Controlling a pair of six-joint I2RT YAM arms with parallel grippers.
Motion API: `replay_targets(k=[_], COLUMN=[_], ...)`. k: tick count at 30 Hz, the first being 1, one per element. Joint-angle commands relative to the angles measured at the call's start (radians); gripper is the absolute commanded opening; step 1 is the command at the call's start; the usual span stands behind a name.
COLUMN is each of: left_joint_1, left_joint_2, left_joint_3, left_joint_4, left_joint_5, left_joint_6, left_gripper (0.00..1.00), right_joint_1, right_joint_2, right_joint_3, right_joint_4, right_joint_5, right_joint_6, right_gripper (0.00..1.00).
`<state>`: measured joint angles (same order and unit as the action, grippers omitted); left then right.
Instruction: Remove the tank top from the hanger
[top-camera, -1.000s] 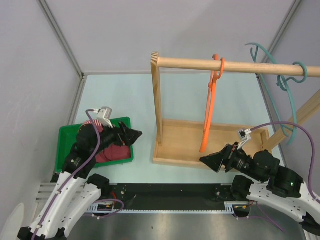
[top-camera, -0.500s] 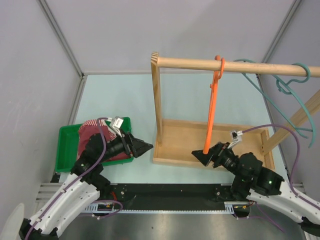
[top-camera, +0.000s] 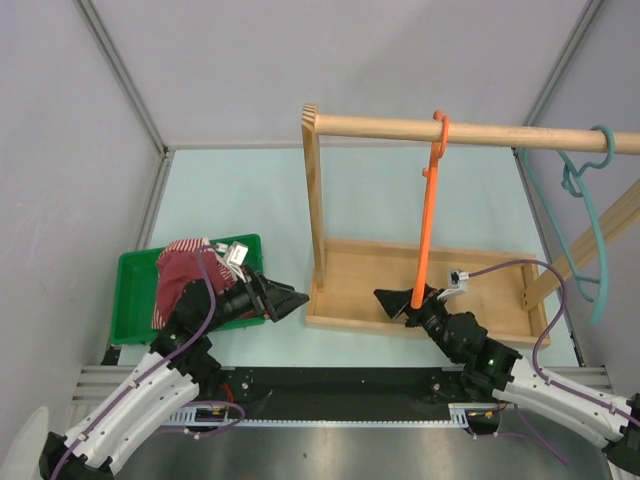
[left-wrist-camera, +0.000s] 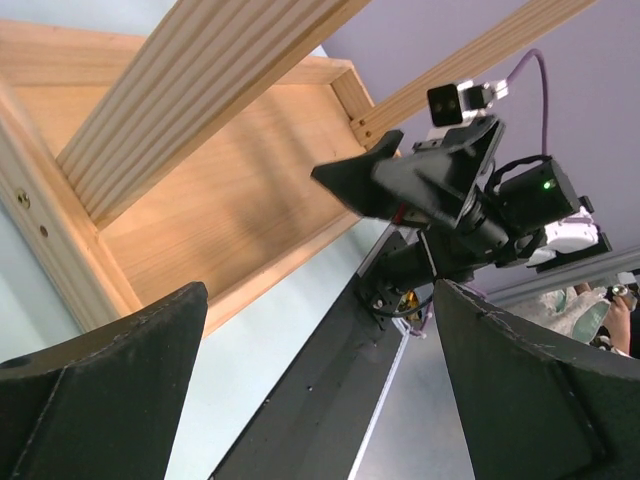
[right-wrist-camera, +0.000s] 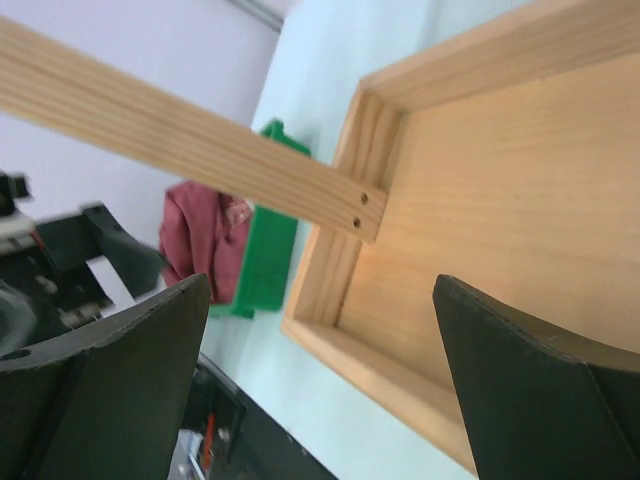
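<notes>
left end effector (top-camera: 297, 298) agape, tips facing right end effector (top-camera: 386, 299)

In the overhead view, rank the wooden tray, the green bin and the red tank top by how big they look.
1. wooden tray
2. green bin
3. red tank top, partly hidden

The left fingers (top-camera: 290, 297) have edged toward the wooden rack (top-camera: 330, 300), uncovering more of the red tank top (top-camera: 180, 270). The right fingers (top-camera: 390, 300) slid left to the foot of the orange hanger (top-camera: 428, 230), which now hangs nearly straight. The teal hanger (top-camera: 592, 235) has swung to the far right.
</notes>
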<state>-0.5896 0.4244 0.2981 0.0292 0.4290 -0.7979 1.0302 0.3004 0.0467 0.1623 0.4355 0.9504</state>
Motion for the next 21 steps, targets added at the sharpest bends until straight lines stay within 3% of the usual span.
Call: replay_targets(k=[1, 4, 12, 21], left_joint_1=[-0.006, -0.007, -0.006, -0.006], left_joint_2=[-0.029, -0.079, -0.242, -0.377], left_joint_3=[-0.043, -0.091, -0.331, -0.435], left_joint_4=[0.097, 0.118, 0.314, 0.371], left_joint_5=[-0.003, -0.004, 0.008, 0.034], left_joint_6=[-0.053, -0.072, -0.173, -0.193], left_gripper=[0.99, 1.0, 0.99, 0.99], right_joint_1=[-0.045, -0.048, -0.047, -0.047], right_joint_2=[-0.021, -0.076, -0.198, -0.199], right_joint_3=[-0.097, -0.143, -0.134, -0.134], right_joint_4=[0.209, 0.214, -0.004, 0.011], right_joint_5=[0.036, 0.014, 0.017, 0.003], right_joint_6=[0.047, 0.065, 0.134, 0.142], right_gripper=[1.0, 1.0, 1.0, 1.0])
